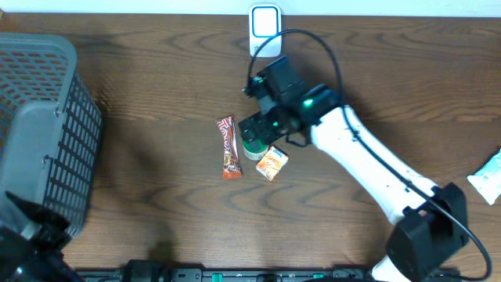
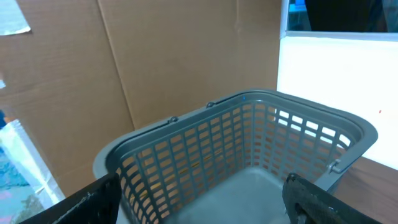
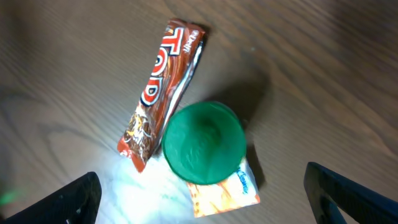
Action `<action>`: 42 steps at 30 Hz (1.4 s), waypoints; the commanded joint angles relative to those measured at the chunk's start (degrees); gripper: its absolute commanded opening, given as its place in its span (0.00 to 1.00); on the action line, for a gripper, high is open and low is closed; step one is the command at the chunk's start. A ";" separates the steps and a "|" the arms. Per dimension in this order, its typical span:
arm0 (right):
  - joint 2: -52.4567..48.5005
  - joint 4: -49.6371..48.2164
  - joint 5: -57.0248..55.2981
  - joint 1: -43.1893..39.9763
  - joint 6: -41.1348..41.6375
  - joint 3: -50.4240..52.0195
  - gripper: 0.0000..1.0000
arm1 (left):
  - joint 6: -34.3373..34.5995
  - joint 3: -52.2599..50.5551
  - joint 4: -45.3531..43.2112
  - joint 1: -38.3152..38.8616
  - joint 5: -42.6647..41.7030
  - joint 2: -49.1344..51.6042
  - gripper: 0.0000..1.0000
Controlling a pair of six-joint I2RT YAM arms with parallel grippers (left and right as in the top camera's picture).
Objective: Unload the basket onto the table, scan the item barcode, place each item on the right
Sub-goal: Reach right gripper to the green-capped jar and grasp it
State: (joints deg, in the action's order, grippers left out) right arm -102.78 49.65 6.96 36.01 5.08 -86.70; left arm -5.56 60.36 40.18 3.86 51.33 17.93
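Observation:
Three items lie together mid-table. A red-brown candy bar [image 1: 228,146] [image 3: 161,93] lies lengthwise. A green-lidded round container [image 1: 252,147] [image 3: 204,142] stands upright beside it. An orange packet [image 1: 272,164] [image 3: 225,190] lies beside the container. My right gripper [image 3: 208,208] hovers open just above them, one finger on either side of the green lid and nothing between them. No barcode shows on any item. A white and blue scanner [image 1: 265,22] stands at the far edge. My left gripper [image 2: 205,208] is open and empty above the grey basket [image 2: 249,130].
The grey mesh basket [image 1: 39,117] fills the table's left side, with the left arm at its near corner. A white packet [image 1: 489,176] lies at the right edge. The right arm's cable loops above the items near the scanner.

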 commanded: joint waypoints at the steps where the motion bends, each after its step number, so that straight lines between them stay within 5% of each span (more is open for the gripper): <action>1: -4.07 -0.02 -3.65 -0.35 -1.79 0.22 0.99 | 0.52 -0.26 0.20 0.07 0.72 -3.67 0.83; 13: -10.10 -0.68 -3.65 1.40 -9.99 -0.22 0.99 | 0.52 -0.26 5.66 0.07 0.72 -9.64 0.83; 42: -11.45 4.11 -6.80 0.50 -8.98 -8.90 0.99 | 0.52 -0.26 6.08 0.07 0.72 -9.64 0.83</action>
State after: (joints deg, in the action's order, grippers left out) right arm -114.30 53.69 1.39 36.97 -4.80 -94.35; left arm -5.54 60.36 46.15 3.86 51.35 8.51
